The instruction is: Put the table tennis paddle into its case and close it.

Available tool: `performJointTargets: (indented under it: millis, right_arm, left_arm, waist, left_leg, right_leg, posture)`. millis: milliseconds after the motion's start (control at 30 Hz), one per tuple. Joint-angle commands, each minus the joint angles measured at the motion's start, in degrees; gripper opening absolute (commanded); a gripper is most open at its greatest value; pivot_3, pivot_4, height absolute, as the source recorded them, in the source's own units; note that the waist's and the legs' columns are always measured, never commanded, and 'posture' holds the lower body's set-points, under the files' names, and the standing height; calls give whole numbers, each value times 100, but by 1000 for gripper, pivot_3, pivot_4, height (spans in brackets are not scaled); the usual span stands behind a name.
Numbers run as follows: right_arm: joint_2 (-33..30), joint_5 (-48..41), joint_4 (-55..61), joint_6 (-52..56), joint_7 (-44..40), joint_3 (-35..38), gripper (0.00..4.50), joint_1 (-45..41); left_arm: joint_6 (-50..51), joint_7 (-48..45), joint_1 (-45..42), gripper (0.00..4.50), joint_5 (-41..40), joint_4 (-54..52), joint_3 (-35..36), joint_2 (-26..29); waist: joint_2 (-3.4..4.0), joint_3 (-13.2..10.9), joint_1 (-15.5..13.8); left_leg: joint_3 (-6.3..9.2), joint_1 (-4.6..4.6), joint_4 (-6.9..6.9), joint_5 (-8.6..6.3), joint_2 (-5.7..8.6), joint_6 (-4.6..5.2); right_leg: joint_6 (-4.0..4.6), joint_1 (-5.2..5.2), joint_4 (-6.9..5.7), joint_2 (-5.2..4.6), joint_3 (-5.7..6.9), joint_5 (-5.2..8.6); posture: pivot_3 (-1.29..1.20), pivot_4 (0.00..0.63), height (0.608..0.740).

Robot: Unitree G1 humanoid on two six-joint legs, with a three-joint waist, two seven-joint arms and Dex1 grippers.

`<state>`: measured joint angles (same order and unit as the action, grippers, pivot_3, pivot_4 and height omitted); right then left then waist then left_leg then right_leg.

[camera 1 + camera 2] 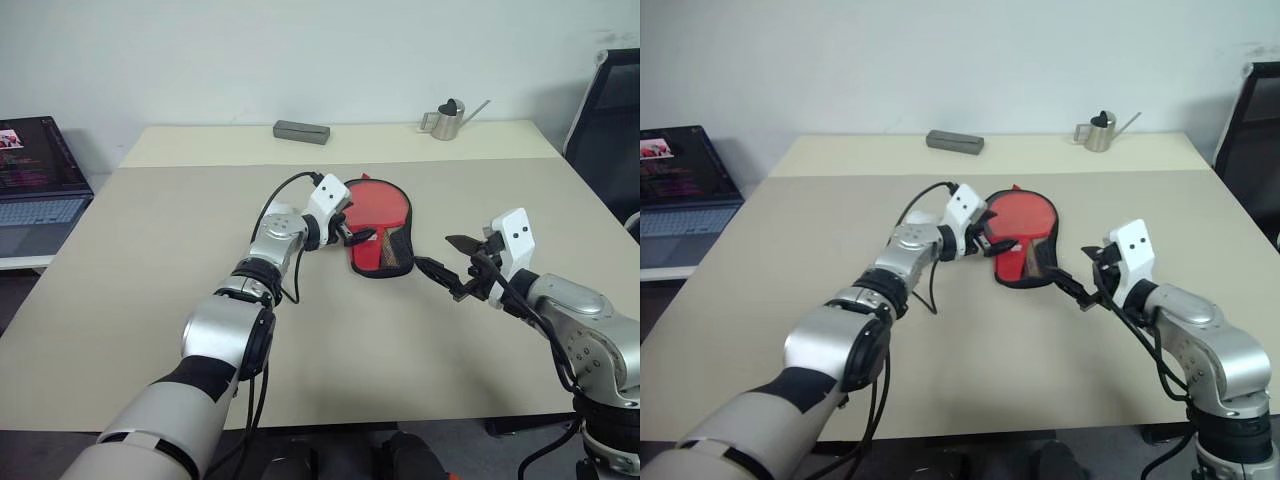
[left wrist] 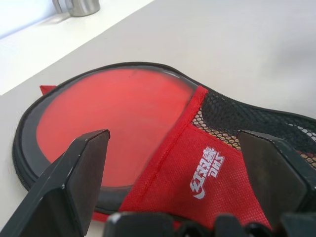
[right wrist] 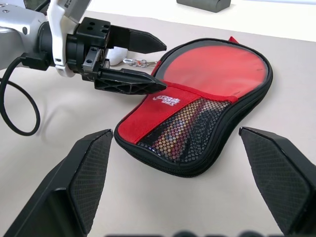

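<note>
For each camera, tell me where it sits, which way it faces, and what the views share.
Head stereo pair: on the head, looking forward and down over the table; both arms show.
Left wrist view: on the left wrist, looking along the open left gripper at the case holding the table tennis paddle.
Right wrist view: on the right wrist, facing the case between the open right gripper fingers; the left gripper shows too.
Shared: the case.
</note>
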<state>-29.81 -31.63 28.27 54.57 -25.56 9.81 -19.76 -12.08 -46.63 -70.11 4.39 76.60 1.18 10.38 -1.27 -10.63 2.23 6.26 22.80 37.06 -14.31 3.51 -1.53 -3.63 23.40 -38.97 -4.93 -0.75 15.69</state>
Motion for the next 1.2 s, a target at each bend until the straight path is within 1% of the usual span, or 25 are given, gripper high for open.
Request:
performJointTargets:
  millis: [33,167,267,333,433,467,600,700,767,933,1200]
  right_arm:
    - [97,-14,-109,-63,128,-37,4489,-285]
    - [441,42,-779,-86,277,-201,4489,-792]
    - [649,117,-1457,-130,260,-331,4489,-1185]
    - [702,172,-1798,-178,183,-403,4489,-1363]
    - [799,339,-2423,-458,95,-513,4489,-1665]
    - [858,425,-2722,-631,82,-530,4489,-1794]
    - [1041,658,-3861,-1181,40,-479,4489,-2269]
    - [1130,815,-4525,-1451,31,-483,4489,-2578]
    - [1162,998,-4890,-1614,20,-586,4489,-2722]
    - [1307,1357,-5970,-2086,-41,-675,4489,-3054]
    - [1419,1783,-7101,-2819,-170,-693,4489,-3427]
  left_arm:
    - [-232,-324,-189,4500,-267,-241,269,287]
    - [-388,-894,84,4500,-534,-537,479,707]
    - [-248,-1501,503,4500,-885,-1058,652,1045]
    - [-100,-1714,772,4500,-1054,-1468,687,1168]
    - [421,-1958,1427,4500,-1400,-2598,719,1370]
    - [670,-1982,1728,4500,-1540,-3133,743,1460]
    - [1682,-1740,2757,4500,-2008,-5108,842,1770]
    - [2338,-1540,3221,4500,-2318,-6169,895,1947]
    - [2624,-1432,3405,4500,-2439,-6611,900,2055]
    - [2952,-1210,3547,4500,-2545,-7062,893,2232]
    - [3113,-1096,3485,4500,-2627,-7200,827,2302]
  waist:
    - [0,0,17]
    - [0,0,57]
    - [1,1,84]
    - [1,1,103]
    - [1,0,103]
    - [1,0,106]
    - [1,1,123]
    - [1,1,117]
    - [2,1,111]
    - [2,1,108]
    - [2,1,113]
  left_leg:
    - [0,-1,0,0,0,0]
    - [2,-2,-1,0,-2,0]
    - [5,-4,-2,1,-5,-1]
    - [10,-5,-2,1,-7,-1]
    - [17,-2,-2,1,-7,-2]
    - [17,0,-1,2,-8,-2]
    - [23,-2,-2,4,-11,-6]
    - [24,-2,-2,7,-13,-11]
    - [22,-3,-2,6,-12,-10]
    - [18,-5,-2,5,-12,-9]
    - [14,-5,-3,10,-12,-17]
  right_leg:
    - [0,0,-1,0,0,0]
    - [0,0,-1,1,0,0]
    - [1,0,-1,1,-5,0]
    - [1,0,0,0,-6,0]
    - [1,3,1,0,-5,-1]
    - [1,6,-2,0,-8,-1]
    - [2,11,-3,-1,-16,-1]
    - [3,12,-4,0,-16,-2]
    - [3,12,-4,0,-18,-2]
    - [4,11,-5,0,-18,-2]
    - [4,12,-3,0,-20,-2]
  posture:
    - [0,150,740]
    - [0,150,740]
    - [0,150,740]
    - [0,150,740]
    - [0,150,740]
    - [0,150,740]
    - [0,150,740]
    - [0,150,740]
    - [0,150,740]
    - [0,150,740]
    - [0,150,740]
